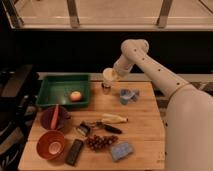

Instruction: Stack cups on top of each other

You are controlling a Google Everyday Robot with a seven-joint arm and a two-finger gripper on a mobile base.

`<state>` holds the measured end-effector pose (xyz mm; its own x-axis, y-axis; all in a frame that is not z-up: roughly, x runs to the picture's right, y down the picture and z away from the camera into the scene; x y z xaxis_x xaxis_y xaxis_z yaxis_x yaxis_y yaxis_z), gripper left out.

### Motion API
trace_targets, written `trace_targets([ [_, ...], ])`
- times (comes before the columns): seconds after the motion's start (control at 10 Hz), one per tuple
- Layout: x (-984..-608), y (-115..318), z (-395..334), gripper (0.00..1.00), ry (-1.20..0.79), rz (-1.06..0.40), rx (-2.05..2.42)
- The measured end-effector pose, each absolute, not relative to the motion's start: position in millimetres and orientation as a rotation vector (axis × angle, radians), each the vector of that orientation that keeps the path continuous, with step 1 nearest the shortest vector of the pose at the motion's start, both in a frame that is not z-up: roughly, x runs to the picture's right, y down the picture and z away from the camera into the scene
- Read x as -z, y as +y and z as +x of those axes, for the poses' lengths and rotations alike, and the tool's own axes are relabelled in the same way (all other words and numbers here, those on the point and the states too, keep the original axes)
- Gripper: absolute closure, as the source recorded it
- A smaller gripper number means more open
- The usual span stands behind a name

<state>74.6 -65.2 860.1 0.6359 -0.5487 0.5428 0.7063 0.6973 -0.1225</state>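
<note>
My gripper [113, 73] is at the far edge of the wooden table [140, 125], shut on the cream-white cup [109, 75]. It holds the cup upright just above the small steel cup [106, 88], which stands on the table right of the green tray. The white cup's base is close over the steel cup's mouth; I cannot tell whether they touch. The white arm reaches in from the right.
A green tray [55, 95] with an orange fruit [75, 96] sits at the back left. A purple bowl [54, 119] and orange bowl [51, 144] are front left. A blue object [128, 95], a banana [115, 118], grapes [99, 142], a sponge [122, 150] and a dark block [75, 152] lie about.
</note>
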Motion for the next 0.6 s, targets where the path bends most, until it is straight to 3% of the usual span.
trace_targets([
  [0.6, -881, -72, 65, 1.00, -0.490, -0.347, 0.787],
])
